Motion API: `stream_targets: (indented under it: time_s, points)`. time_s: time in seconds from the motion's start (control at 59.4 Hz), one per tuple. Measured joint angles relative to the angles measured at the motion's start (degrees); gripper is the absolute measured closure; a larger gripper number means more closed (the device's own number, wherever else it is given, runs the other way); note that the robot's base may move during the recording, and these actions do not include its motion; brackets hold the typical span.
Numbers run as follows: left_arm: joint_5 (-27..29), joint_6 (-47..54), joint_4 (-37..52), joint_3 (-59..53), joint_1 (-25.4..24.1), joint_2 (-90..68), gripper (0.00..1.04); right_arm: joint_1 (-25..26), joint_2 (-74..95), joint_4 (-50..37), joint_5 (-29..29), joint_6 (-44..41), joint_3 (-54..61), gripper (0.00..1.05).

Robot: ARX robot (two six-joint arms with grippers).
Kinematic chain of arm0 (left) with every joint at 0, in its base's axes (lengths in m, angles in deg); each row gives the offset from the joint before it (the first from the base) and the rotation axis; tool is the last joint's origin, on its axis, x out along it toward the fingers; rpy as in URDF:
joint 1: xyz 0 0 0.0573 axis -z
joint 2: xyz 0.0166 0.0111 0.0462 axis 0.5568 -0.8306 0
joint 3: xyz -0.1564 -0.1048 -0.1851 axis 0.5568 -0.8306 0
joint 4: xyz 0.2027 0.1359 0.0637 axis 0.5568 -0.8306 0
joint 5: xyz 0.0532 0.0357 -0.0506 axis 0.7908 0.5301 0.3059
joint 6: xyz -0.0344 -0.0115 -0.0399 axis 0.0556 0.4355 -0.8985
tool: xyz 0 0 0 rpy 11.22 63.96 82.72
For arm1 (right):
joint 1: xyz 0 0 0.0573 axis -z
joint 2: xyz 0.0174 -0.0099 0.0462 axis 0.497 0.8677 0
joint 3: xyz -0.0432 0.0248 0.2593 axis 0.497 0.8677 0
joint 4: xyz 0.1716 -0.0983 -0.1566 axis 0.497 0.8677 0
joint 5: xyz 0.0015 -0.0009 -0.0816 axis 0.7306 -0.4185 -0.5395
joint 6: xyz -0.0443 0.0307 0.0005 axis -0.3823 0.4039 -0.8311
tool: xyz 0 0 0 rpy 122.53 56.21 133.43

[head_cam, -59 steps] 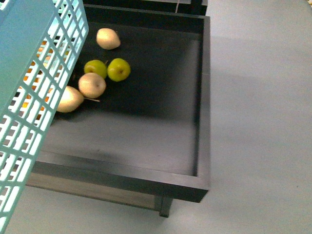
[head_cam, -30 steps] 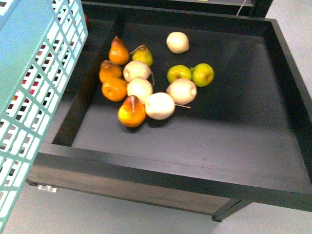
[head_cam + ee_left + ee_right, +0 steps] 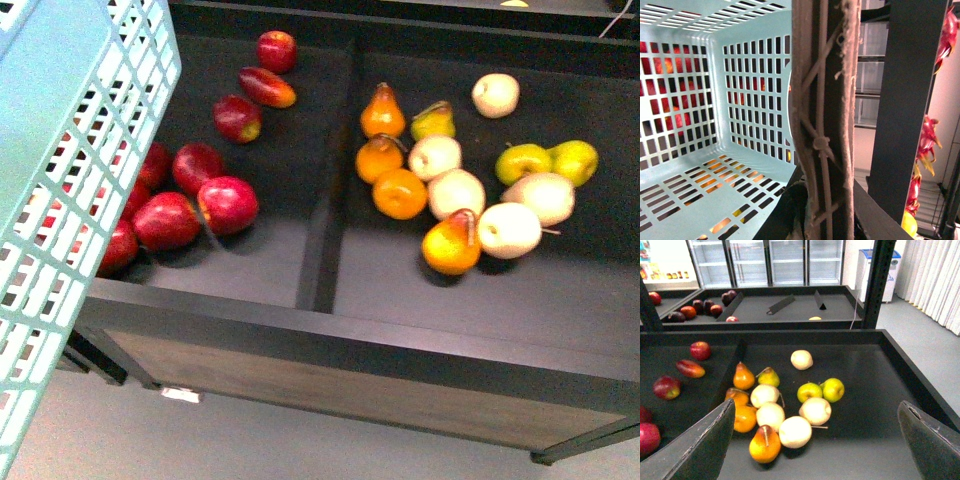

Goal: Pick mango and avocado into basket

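At the left, the turquoise basket [image 3: 70, 150] hangs tilted over the display tray's [image 3: 330, 335] left edge, and nothing shows inside it. Its brown handle [image 3: 825, 125] fills the left wrist view. We judge the left gripper carries it there to receive fruit, but its jaws are hidden and we cannot tell their grip. Red apples [image 3: 195, 205] fill the left compartment; orange, pale and green fruit [image 3: 455, 192] crowd the right one. The right gripper [image 3: 816, 407] hovers above these, spread wide and empty. We find no certain mango or avocado. Half a second earlier mostly the right compartment showed; the apples were barely in view.
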Motion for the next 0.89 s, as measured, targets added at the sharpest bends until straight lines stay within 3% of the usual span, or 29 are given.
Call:
stream_targets:
  time_s: [0.892]
  points:
    - [0.09,-0.04,0.00,0.02,-0.02,-0.07,0.97,0.04,-0.02,0.00,0.13,0.02,0.00,0.09]
